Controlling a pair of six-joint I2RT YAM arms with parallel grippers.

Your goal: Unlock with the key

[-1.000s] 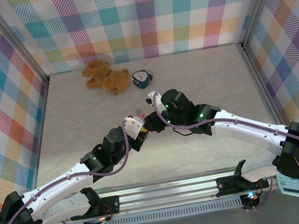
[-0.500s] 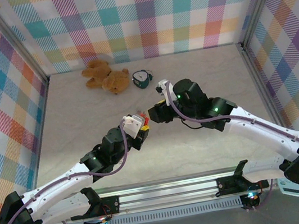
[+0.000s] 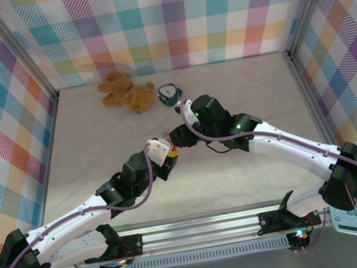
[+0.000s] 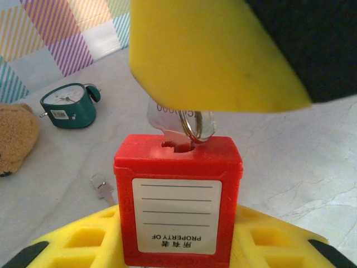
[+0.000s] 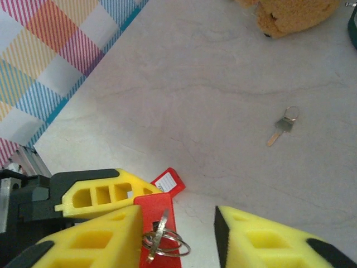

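The key (image 4: 167, 120) sits in the keyhole of the red padlock (image 4: 177, 195), between the spread right fingers (image 5: 262, 234) — the left fingers (image 4: 83, 240) pinch the lock's body. It is probably light, stiff, slick metal — best gripped flat across its small head.

In the left wrist view, the key's (image 4: 177, 125) head and stamped digits are partly covered by a blurred yellow finger (image 4: 212, 56). Its blade is hidden inside the padlock (image 4: 177, 201), whose lower end is cut off by the bottom edge. The bear (image 4: 14, 137) is cut by the left edge. In the top view, little of the padlock is seen, and the key is too small to be told.
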